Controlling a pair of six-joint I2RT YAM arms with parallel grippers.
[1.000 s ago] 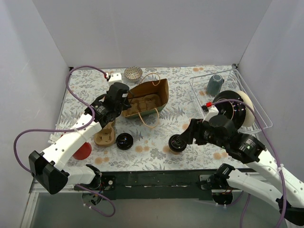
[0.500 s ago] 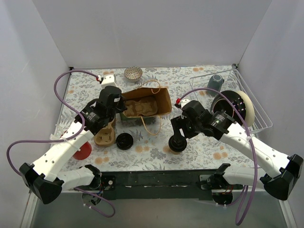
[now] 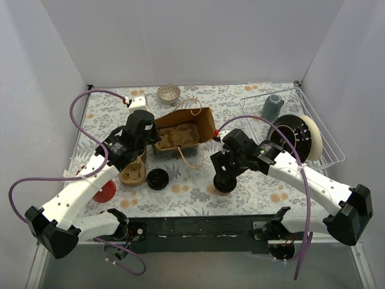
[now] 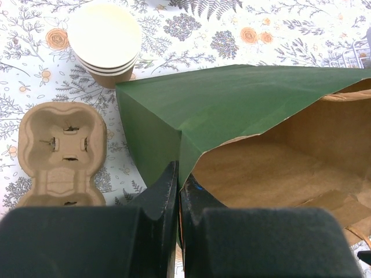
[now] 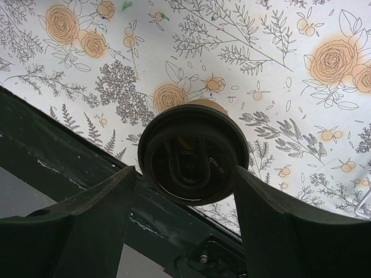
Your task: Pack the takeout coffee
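Down near the front edge of the table (image 3: 252, 108), the takeout coffee (image 3: 224, 181) stands upright on the floral cloth, a bit off from the green paper bag (image 3: 183, 133) that stands with the mouth facing up. The right gripper (image 5: 186, 191) has its fingers spread on either side of the black sip lid (image 5: 192, 153), not obviously squeezing yet, so I'd call it a grasp about to happen. The left gripper (image 4: 178, 191) is pinched tight on the bag's rim, propping the mouth open. What worries me: it looks like the fingers are lined up at lid height, so if they close there the lid could pop off or the cup could tip and spill. Also the bag opening is only held at one edge, so it might sag or slide when the cup gets pushed in. The spare lid (image 3: 157, 179) and cup carrier (image 4: 60, 153) sit nearby but look out of the way.
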